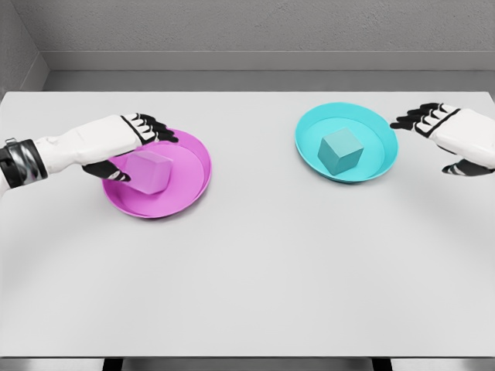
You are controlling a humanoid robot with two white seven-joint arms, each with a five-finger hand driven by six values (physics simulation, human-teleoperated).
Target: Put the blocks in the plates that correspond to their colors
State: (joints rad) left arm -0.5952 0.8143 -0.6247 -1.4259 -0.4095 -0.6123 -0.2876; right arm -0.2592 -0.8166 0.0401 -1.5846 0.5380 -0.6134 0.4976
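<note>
Pink block (149,171) sat in pink plate (189,151). Left hand (116,143) was over the plate's left rim, fingers loosely spread around the block, thumb near it; contact unclear. Cyan block (341,150) sat in cyan plate (379,127). Right hand (452,135) hovered just right of it, fingers relaxed, empty.
</note>
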